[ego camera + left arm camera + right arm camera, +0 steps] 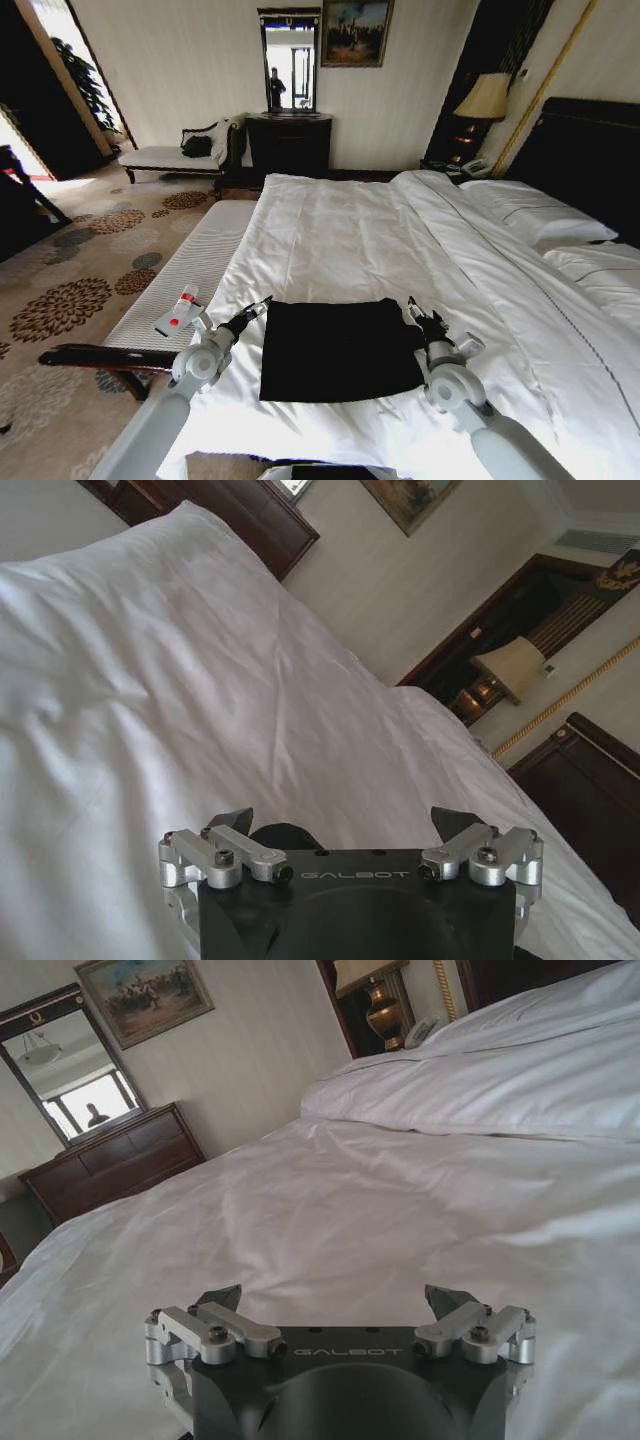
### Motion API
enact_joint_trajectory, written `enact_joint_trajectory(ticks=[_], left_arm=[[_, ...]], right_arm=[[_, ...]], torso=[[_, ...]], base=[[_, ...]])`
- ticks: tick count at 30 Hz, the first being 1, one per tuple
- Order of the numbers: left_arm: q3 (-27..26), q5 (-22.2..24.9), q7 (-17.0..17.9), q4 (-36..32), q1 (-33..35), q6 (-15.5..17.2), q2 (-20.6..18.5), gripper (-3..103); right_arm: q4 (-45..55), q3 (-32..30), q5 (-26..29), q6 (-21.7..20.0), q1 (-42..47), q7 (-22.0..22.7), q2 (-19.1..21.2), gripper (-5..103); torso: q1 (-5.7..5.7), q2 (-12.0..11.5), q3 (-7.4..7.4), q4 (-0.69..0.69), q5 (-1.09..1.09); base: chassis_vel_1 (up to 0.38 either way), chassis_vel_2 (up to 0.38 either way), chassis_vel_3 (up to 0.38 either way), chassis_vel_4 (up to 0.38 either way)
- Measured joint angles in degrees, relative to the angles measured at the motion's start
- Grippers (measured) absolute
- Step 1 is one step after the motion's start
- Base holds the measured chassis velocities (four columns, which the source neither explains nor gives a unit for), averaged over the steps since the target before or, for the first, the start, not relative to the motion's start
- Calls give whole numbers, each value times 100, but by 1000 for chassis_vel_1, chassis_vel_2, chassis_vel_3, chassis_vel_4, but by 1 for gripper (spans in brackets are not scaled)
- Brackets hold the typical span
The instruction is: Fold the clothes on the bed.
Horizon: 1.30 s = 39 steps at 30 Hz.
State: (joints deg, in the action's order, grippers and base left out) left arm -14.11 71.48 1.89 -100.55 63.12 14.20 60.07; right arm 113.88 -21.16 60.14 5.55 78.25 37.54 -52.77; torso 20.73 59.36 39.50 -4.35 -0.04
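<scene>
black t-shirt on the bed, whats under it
The folded black T-shirt lies flat on the bed's white duvet. Whatever sits directly beneath the fabric is covered.

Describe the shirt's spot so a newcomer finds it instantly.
Start at the big white bed and drop to its near edge. The black T-shirt lies flat there, between the left gripper and right gripper, the only dark patch on white bedding.

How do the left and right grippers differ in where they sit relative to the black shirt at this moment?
The left gripper sits at the clothes' far-left corner, beside the bench side of the bed; the right gripper sits at the far-right corner, toward the pillows. The left points inward to the right; the right points inward to the left. Both are open and hold nothing.
</scene>
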Motion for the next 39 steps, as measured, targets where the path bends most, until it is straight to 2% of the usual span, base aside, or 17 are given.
enact_joint_trajectory(ticks=[2,5,11,13,16,20,22,24,25,28,29,32,34,38,39], left_arm=[[62,0,1,100,-59,-19,30,99],[177,47,40,282,-161,-53,84,100],[250,111,38,323,-196,-88,172,102],[275,113,38,312,-191,-90,206,94],[307,109,41,323,-197,-90,238,88],[380,87,120,409,-259,-64,310,66],[386,83,132,431,-265,-59,315,66],[391,62,146,481,-269,-55,316,56],[391,62,146,481,-269,-55,316,56],[334,41,142,467,-220,-67,314,40],[334,41,142,467,-220,-67,314,40],[166,2,80,397,-92,-105,289,24],[133,2,70,417,-72,-110,276,24],[131,22,61,555,-101,-123,242,3],[131,22,61,555,-101,-123,242,3]], right_arm=[[-31,0,-2,0,0,0,-10,99],[-108,-1,-5,-2,-12,-1,-25,100],[-173,45,-22,-11,-27,-1,-89,100],[-173,60,-33,-23,0,5,-114,100],[-175,61,-38,-28,12,10,-120,100],[-206,60,-40,-43,9,32,-121,100],[-206,58,-41,-45,9,37,-121,100],[-203,42,-52,-48,32,47,-125,100],[-203,42,-52,-48,32,47,-125,100],[-202,27,-80,-50,62,53,-136,100],[-202,27,-80,-50,62,53,-136,100],[-201,24,-102,-50,72,56,-146,100],[-200,25,-105,-50,72,56,-151,100],[-202,57,-127,-68,56,77,-168,100],[-202,57,-127,-68,56,77,-168,100]], torso=[[0,0,0,-2,-1],[0,0,0,2,1],[0,0,0,2,1],[-1,0,-1,2,1],[-2,1,-1,2,1],[-1,1,-1,1,1],[-1,1,0,1,1],[-1,1,-1,2,1],[-1,1,-1,2,1],[-1,1,-1,1,0],[-1,1,-1,1,0],[-1,1,-1,2,1],[-1,1,-1,2,0],[-1,1,-1,2,0],[-1,1,-1,2,0]], base=[[0,0,0,0],[0,0,0,0],[0,0,0,0],[0,0,0,0],[0,0,0,0],[0,0,0,0],[0,0,0,0],[0,0,0,0],[0,0,0,0],[0,0,0,0],[0,0,0,0],[0,0,0,0],[0,0,0,0],[0,0,0,0],[0,0,0,0]])
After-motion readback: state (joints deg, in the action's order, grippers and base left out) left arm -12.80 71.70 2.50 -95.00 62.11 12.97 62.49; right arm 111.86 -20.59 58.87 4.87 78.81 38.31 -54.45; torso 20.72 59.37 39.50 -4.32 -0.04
